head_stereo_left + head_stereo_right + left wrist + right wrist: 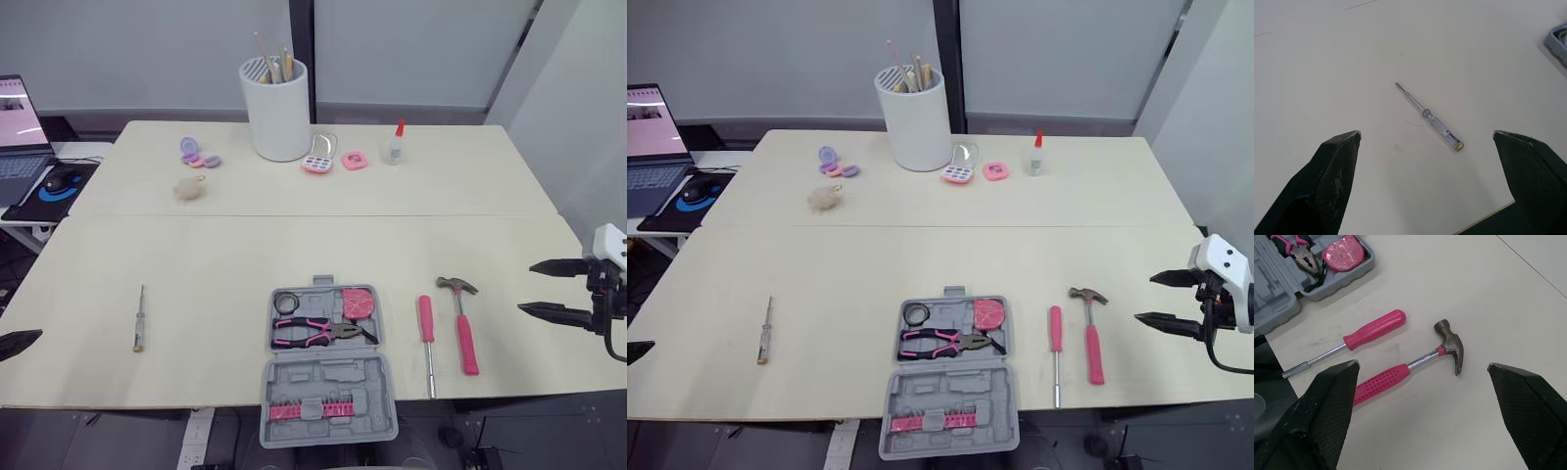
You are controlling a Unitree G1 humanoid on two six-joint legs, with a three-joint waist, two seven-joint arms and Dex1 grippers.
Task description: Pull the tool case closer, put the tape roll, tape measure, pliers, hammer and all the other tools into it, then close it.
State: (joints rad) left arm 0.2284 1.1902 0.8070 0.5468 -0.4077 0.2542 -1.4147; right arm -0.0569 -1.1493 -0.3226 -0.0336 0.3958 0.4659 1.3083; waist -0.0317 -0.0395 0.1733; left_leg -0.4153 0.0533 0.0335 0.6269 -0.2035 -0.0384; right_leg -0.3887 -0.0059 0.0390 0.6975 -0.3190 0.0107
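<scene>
While the pink-handled hammer [465, 338] lies right of the open grey plastic case [328, 380], left gripper [1425, 132] and right gripper [527, 286] gape wide.

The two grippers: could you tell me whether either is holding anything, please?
Nothing is held: left gripper and right gripper are both open and empty.

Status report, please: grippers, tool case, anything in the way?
Left gripper, right gripper open, empty. Tool case open, holding tape roll, tape measure, pliers. Hammer, pink driver, tester screwdriver outside. Nothing blocking.
</scene>
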